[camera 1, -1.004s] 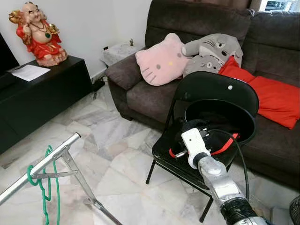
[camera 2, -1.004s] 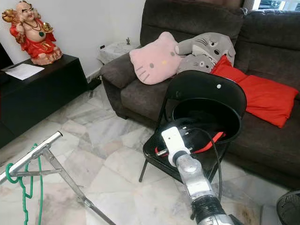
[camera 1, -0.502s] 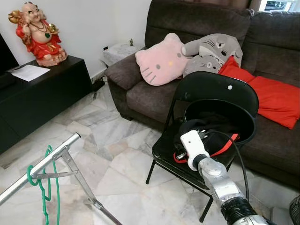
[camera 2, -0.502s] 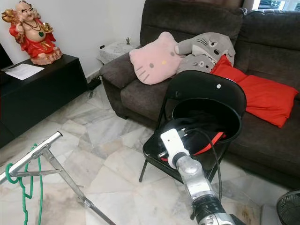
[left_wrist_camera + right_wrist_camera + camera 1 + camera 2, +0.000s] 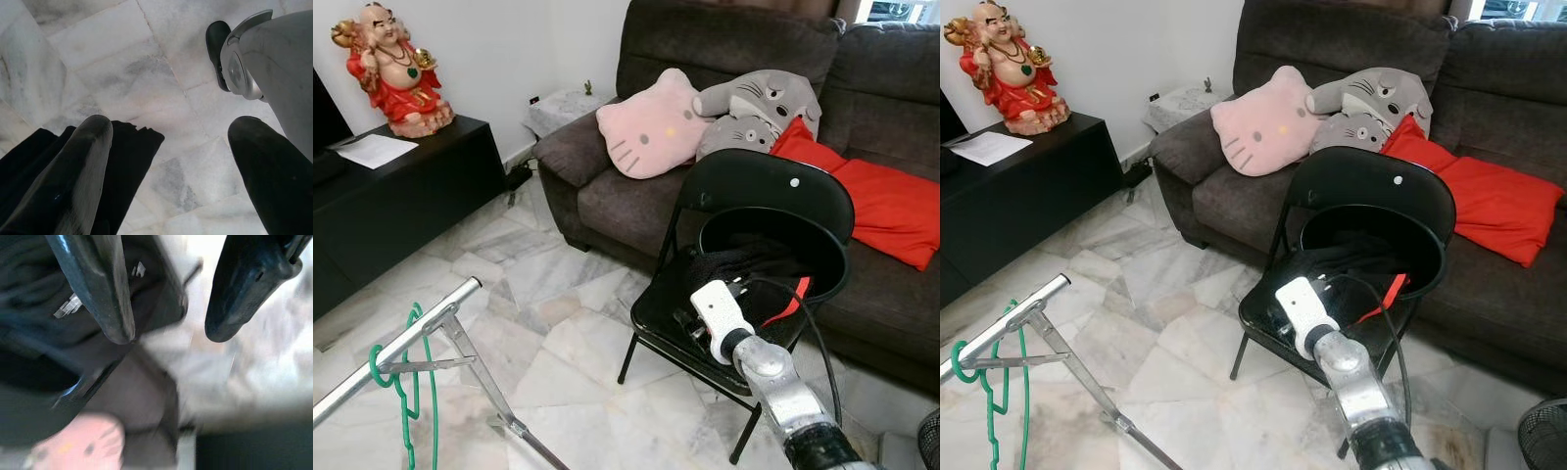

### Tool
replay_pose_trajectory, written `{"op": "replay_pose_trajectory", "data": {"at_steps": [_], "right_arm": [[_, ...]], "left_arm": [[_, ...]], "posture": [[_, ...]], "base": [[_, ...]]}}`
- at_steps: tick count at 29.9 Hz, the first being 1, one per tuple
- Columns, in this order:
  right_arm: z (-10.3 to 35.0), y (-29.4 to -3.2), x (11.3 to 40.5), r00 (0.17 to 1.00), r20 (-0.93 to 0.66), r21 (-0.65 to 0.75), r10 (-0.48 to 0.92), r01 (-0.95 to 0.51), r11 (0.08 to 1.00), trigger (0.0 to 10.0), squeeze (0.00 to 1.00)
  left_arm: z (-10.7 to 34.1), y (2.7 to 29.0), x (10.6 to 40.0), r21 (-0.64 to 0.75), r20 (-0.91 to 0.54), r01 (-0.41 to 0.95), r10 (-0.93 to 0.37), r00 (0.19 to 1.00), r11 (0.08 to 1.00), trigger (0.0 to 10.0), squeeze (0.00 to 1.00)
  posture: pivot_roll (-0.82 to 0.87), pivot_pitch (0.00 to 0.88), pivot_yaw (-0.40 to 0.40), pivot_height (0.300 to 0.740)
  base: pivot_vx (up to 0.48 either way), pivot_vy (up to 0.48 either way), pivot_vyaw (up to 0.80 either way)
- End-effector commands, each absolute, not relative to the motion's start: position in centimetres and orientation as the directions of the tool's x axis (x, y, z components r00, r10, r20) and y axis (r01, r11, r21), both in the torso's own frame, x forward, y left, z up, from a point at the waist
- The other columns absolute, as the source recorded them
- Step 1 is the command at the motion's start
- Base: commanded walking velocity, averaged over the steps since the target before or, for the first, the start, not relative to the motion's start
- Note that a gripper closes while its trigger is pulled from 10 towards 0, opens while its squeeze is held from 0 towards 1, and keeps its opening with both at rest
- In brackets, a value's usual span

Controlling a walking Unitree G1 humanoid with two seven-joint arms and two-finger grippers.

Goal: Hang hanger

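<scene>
A red strip (image 5: 792, 297) lies partly showing among dark clothes in a black basket (image 5: 826, 231) on a black folding chair (image 5: 754, 178). My right arm reaches to the chair's front edge, and its white wrist block (image 5: 717, 311) hides the fingers in the eye views. In the right wrist view, blurred, my right gripper (image 5: 171, 333) is open with nothing between its fingers, above the dark seat. A green hanger (image 5: 407, 390) hangs on the metal rack bar (image 5: 411, 338) at the lower left. My left gripper (image 5: 171, 129) hangs open over the marble floor.
A dark sofa (image 5: 607, 196) behind the chair holds a pink cushion (image 5: 651, 127), grey plush toys (image 5: 759, 103) and a red cushion (image 5: 886, 211). A black cabinet (image 5: 401, 206) at the left carries a red figurine (image 5: 396, 69) and a paper (image 5: 374, 150). Marble floor lies between rack and chair.
My right wrist has drawn back slightly toward me and turned. The red strip that showed to the left of the wrist is now out of sight.
</scene>
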State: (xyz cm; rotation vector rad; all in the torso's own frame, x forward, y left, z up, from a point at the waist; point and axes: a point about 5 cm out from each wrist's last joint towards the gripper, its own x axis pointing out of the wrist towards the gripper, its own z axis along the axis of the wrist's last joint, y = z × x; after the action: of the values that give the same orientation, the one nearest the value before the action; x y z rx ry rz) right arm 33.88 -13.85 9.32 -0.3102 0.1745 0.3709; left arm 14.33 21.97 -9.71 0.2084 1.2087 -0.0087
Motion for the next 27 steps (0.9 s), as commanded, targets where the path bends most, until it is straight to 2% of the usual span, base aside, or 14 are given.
{"op": "replay_pose_trajectory", "data": {"at_steps": [1,3,5,9,11,12,17,22,27], "right_arm": [[10.7,-13.9,34.0,0.941,-0.128,-0.231,0.312,-0.334,0.914,10.0,0.0],[10.9,-14.4,33.1,0.967,-0.053,-0.117,0.249,-0.254,0.96,10.0,0.0],[10.9,-14.6,32.5,0.977,-0.027,-0.069,0.214,-0.215,0.974,10.0,0.0],[9.0,-15.6,30.4,0.993,-0.069,0.088,0.094,-0.088,0.992,10.0,0.0],[8.8,-15.8,30.0,0.994,-0.075,0.101,0.08,-0.072,0.992,10.0,0.0],[8.6,-16.0,29.8,0.995,-0.081,0.111,0.052,-0.043,0.993,10.0,0.0],[7.9,-16.5,29.1,0.993,-0.109,0.176,-0.047,0.066,0.982,10.0,0.0],[6.8,-16.0,28.4,0.987,-0.151,0.211,-0.052,0.084,0.974,10.0,0.0],[6.7,-16.0,28.2,0.986,-0.157,0.208,-0.056,0.089,0.974,10.0,0.0]], "left_arm": [[-9.8,22.3,13.8,0.164,-0.934,0.129,0.112,0.338,0.978,10.0,0.0],[-9.8,22.3,13.9,0.162,-0.934,0.129,0.11,0.34,0.978,10.0,0.0],[-9.8,22.3,13.9,0.16,-0.934,0.129,0.108,0.341,0.979,10.0,0.0],[-9.8,22.3,14.0,0.151,-0.933,0.138,0.095,0.346,0.979,10.0,0.0],[-9.7,22.3,14.0,0.147,-0.934,0.153,0.086,0.348,0.977,10.0,0.0],[-9.6,22.3,14.3,0.173,-0.933,0.24,0.081,0.35,0.955,10.0,0.0],[-9.5,22.2,14.7,0.207,-0.934,0.397,0.059,0.354,0.894,10.0,0.0],[-9.6,22.2,14.4,0.164,-0.932,0.272,0.059,0.358,0.948,10.0,0.0],[-9.6,22.3,14.3,0.162,-0.933,0.277,0.056,0.355,0.947,10.0,0.0]], "posture": [[-0.02,0.042,0.058,0.74],[-0.02,0.041,0.058,0.74],[-0.02,0.043,0.058,0.74],[-0.03,0.046,0.061,0.74],[-0.03,0.048,0.062,0.74],[-0.03,0.048,0.062,0.74],[-0.03,0.047,0.062,0.74],[-0.03,0.046,0.063,0.74],[-0.03,0.042,0.062,0.74]], "base": [[0.0,0.0,0.0],[0.0,0.0,0.0],[0.0,0.0,0.0],[0.0,0.0,0.0],[0.0,0.0,0.0],[0.0,0.0,0.0],[0.0,0.0,0.0],[0.0,0.0,0.0],[0.0,0.0,0.0]]}}
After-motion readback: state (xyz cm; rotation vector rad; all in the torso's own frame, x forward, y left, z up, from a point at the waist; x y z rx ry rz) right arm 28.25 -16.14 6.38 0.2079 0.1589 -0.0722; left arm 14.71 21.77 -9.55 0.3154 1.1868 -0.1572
